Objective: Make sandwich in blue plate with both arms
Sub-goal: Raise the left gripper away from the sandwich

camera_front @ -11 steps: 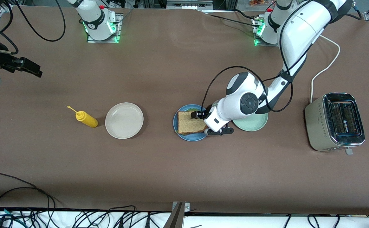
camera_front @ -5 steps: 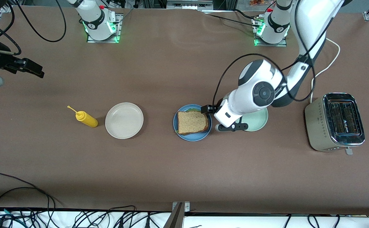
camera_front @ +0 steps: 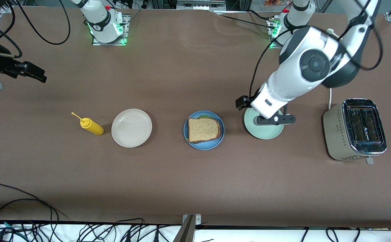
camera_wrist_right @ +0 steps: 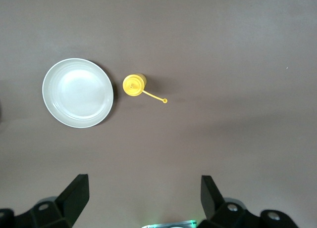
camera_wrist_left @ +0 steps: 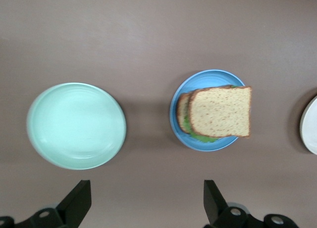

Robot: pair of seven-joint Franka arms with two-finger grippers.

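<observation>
The sandwich is seen lying on the blue plate, near the middle of the table; its top slice sits slightly askew, and a green lettuce edge shows beneath it in the left wrist view. A pale green plate is found beside the blue plate toward the left arm's end of the table, with a toaster close to that end's edge. A cream plate and a yellow squeeze bottle are set toward the right arm's end.

The left claw is held in the air over the pale green plate, its fingers spread wide and nothing gripped. The right claw is parked high near the table's edge at the right arm's end, fingers likewise spread wide and empty; that arm waits.
</observation>
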